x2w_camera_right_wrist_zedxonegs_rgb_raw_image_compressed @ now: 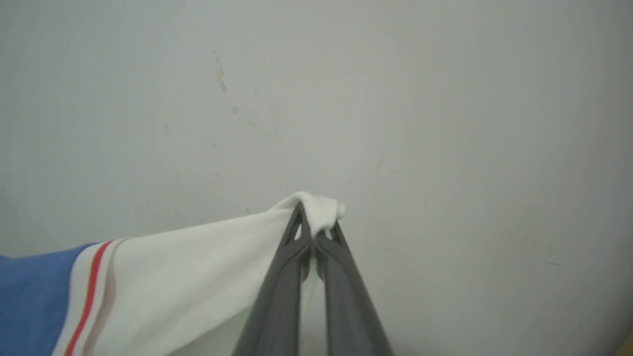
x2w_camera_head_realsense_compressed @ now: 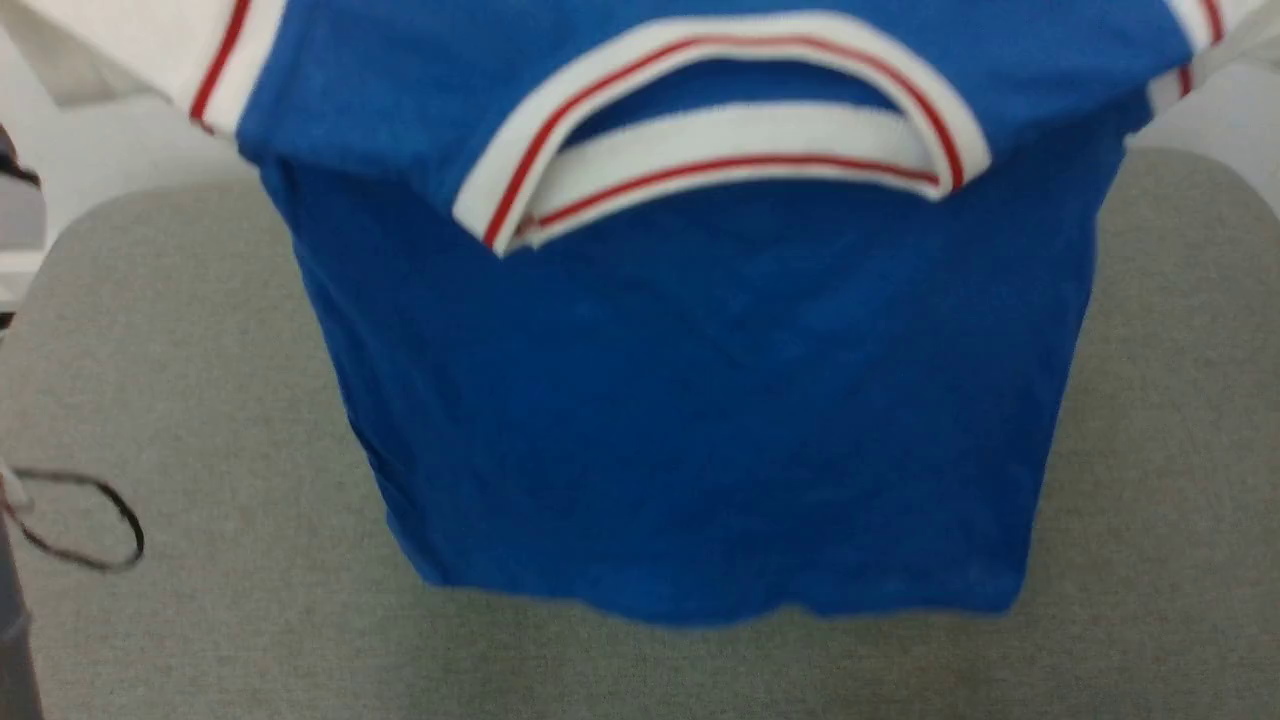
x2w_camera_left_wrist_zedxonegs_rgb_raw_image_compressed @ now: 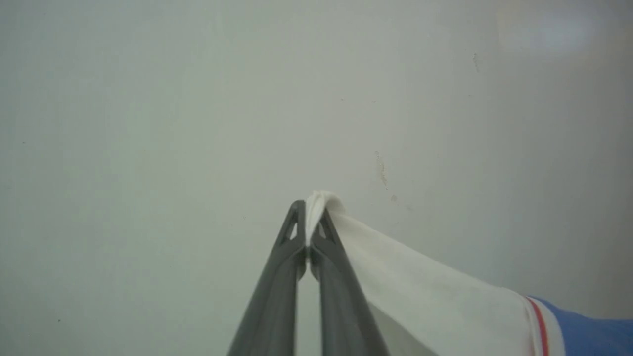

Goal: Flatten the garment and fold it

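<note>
Grey cloth is covering the table (x2w_camera_head_realsense_compressed: 1150, 400) that is spreading across the head view, and a thin black cord loop (x2w_camera_head_realsense_compressed: 90, 520) is lying on it near its left edge. Over the middle of this surface the garment (x2w_camera_head_realsense_compressed: 700, 400) is hanging as a broad blue panel, its plain side facing the camera and its white, red-striped neck trim (x2w_camera_head_realsense_compressed: 720, 140) gaping open at the top. Its lower hem is running nearly level above the cloth; whether it is touching the table cannot be told. Both white sleeves are stretching outward and up past the upper corners. Against a pale wall (x2w_camera_left_wrist_zedxonegs_rgb_raw_image_compressed: 148, 123), the left gripper (x2w_camera_left_wrist_zedxonegs_rgb_raw_image_compressed: 310, 212) is pinching the bunched tip of one sleeve (x2w_camera_left_wrist_zedxonegs_rgb_raw_image_compressed: 420, 291), jaws pressed together on the fabric. The right gripper (x2w_camera_right_wrist_zedxonegs_rgb_raw_image_compressed: 315, 220) is clamping the tip of the other sleeve (x2w_camera_right_wrist_zedxonegs_rgb_raw_image_compressed: 198, 267) the same way, a small white tuft poking out past its fingers.
</note>
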Available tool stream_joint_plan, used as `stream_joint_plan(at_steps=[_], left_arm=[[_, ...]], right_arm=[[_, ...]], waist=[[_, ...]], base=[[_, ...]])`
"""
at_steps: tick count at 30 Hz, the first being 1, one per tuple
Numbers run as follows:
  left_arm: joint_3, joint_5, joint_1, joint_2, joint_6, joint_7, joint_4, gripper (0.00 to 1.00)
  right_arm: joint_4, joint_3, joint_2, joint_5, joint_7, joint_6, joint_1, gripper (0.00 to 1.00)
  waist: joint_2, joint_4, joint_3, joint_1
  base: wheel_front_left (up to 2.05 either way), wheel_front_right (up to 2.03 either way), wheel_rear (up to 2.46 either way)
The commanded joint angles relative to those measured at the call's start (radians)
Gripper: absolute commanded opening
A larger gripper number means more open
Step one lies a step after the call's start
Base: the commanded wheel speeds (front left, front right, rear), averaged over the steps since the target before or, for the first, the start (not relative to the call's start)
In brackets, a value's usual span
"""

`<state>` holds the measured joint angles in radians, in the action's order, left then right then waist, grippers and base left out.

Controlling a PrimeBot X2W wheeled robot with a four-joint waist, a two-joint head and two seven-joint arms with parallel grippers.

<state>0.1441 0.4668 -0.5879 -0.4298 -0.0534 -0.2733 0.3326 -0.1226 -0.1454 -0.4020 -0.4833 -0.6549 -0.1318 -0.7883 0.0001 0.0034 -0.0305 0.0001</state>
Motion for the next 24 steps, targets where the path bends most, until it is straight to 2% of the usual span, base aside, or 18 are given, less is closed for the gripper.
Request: stream_joint_plan(at_steps=[1, 7, 12, 19, 24], left_arm=[[-0.016, -0.011, -0.074, -0.019, 0.014, -0.007, -0.030, 0.00], [-0.070, -0.024, -0.310, -0.042, 0.038, -0.005, -0.190, 0.00], [-0.104, -0.034, -0.536, -0.028, 0.039, 0.023, -0.351, 0.00], [-0.130, -0.062, -0.848, -0.004, 0.040, 0.138, -0.570, 0.00], [-0.142, -0.080, -0.995, 0.021, 0.036, 0.249, -0.707, 0.00]], right_arm=[[0.032, 0.019, -0.023, 0.008, 0.025, 0.001, -0.071, 0.00], [0.196, 0.101, -0.072, 0.038, 0.130, 0.001, -0.297, 0.00], [0.376, 0.157, -0.078, 0.068, 0.228, 0.001, -0.503, 0.00], [0.626, 0.200, -0.053, 0.163, 0.389, 0.001, -0.795, 0.00], [0.788, 0.195, -0.011, 0.218, 0.507, 0.001, -0.939, 0.00]], waist=[[-0.0001, -0.005, -0.104, -0.0001], [-0.0001, -0.010, -0.264, -0.0001], [-0.0001, -0.011, -0.390, -0.0001], [-0.0001, -0.011, -0.537, -0.0001], [-0.0001, -0.007, -0.597, -0.0001]], base=[[0.00, 0.00, 0.00], [0.00, 0.00, 0.00], [0.00, 0.00, 0.00], [0.00, 0.00, 0.00], [0.00, 0.00, 0.00]])
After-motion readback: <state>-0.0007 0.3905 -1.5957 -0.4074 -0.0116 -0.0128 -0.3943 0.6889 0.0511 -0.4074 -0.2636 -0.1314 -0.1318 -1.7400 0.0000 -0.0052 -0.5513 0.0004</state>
